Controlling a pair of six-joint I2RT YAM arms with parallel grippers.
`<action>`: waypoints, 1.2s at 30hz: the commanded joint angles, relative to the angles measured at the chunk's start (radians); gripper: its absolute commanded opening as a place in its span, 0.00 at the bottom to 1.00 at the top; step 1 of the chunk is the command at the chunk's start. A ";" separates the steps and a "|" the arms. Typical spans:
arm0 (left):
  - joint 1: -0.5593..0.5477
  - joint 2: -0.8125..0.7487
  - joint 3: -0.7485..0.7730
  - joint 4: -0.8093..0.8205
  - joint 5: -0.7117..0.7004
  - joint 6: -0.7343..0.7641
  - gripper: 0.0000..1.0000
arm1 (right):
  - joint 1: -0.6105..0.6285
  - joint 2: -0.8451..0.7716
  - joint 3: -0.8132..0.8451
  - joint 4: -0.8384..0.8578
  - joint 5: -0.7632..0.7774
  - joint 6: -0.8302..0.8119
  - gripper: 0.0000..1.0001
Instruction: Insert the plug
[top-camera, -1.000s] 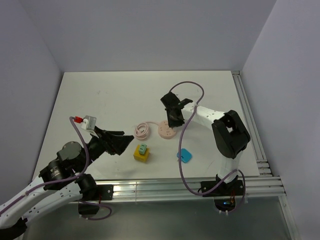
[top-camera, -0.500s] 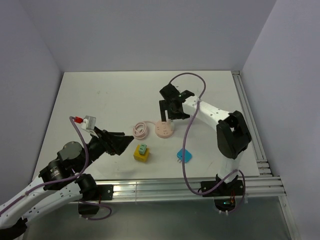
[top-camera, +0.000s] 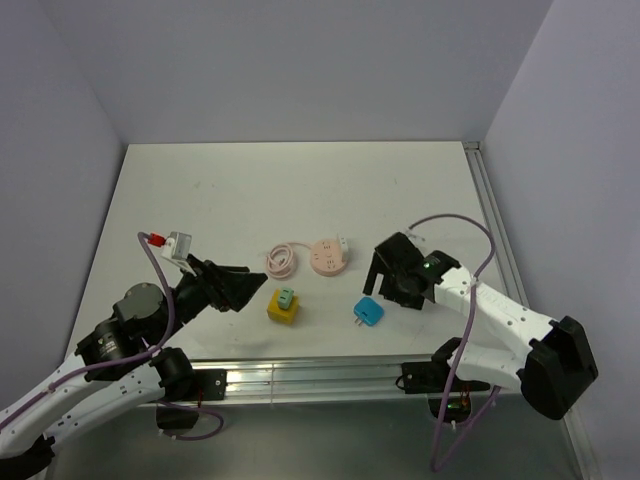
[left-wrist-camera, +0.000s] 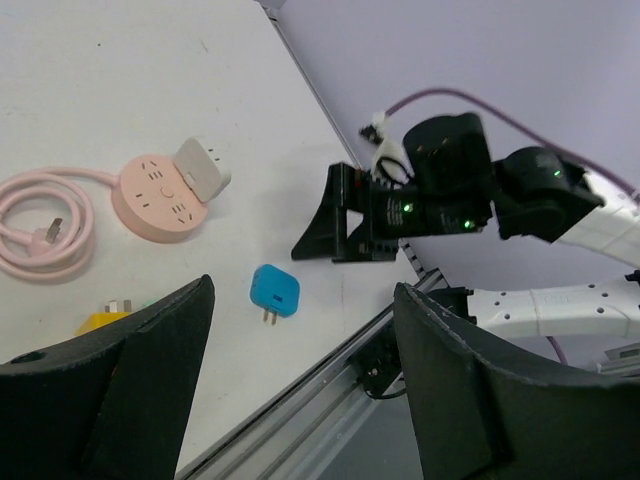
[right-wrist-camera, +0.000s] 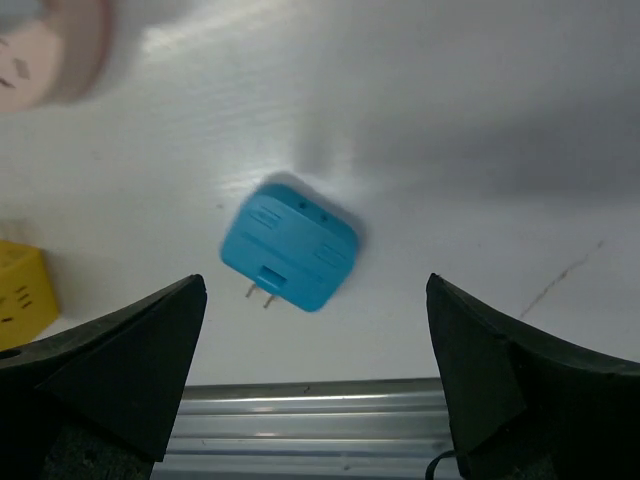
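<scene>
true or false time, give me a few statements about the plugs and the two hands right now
A white plug sits on the pink power strip. True.
The blue plug lies on the table, prongs bare. True.
The right hand grips the blue plug. False: it is open, and the plug lies free below it.
The left hand is shut on the yellow block. False: it is open and empty; the block lies on the table.

On the counter (top-camera: 200, 200), the flat adapter (right-wrist-camera: 290, 257) lies just ahead of your right jaws; the cube (top-camera: 284, 306) sits just ahead of your left jaws, the socket hub (top-camera: 326, 258) beyond.
</scene>
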 joint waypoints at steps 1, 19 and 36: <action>0.002 0.022 0.055 0.006 0.032 -0.009 0.77 | 0.005 -0.089 -0.074 0.102 -0.060 0.248 0.98; 0.002 -0.019 0.041 -0.051 0.032 -0.087 0.75 | 0.049 0.127 -0.026 0.037 0.041 0.551 1.00; 0.002 -0.017 0.046 -0.077 0.028 -0.097 0.76 | 0.125 0.285 -0.014 0.141 0.026 0.547 0.48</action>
